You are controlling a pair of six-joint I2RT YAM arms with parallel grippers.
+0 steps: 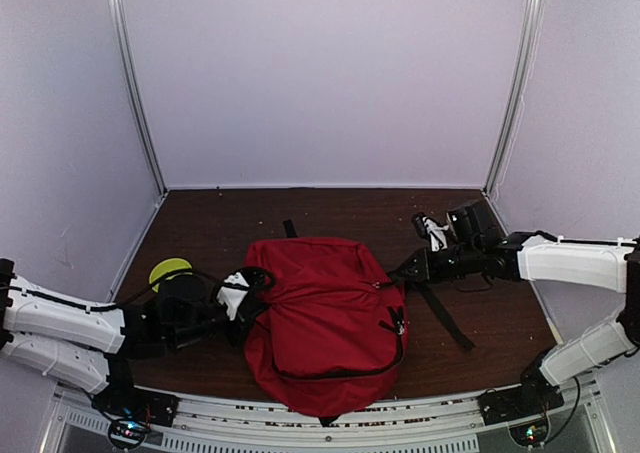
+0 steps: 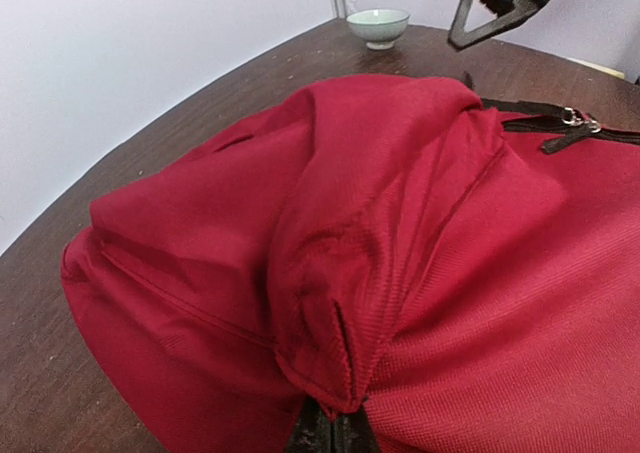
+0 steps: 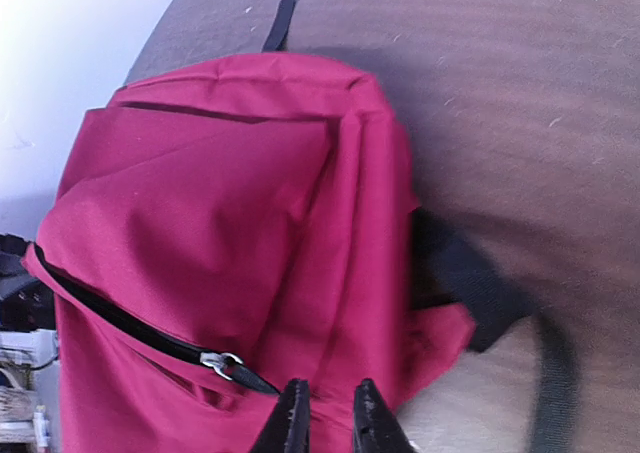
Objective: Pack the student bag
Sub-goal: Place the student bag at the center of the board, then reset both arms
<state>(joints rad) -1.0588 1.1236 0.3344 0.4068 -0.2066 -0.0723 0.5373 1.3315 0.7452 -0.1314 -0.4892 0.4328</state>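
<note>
two claws, left claw (image 2: 333,435) pinching student bag (image 1: 325,323), right claw (image 3: 327,418) ajar

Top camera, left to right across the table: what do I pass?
From the left: yellow-green disc → left gripper, clamped on the bag's left edge → student bag → right gripper at the bag's right side.

The large soft red fabric backpack (image 1: 320,323) lies flat on the dark wooden table (image 1: 200,223), its black strap (image 1: 442,318) trailing rightward.
</note>
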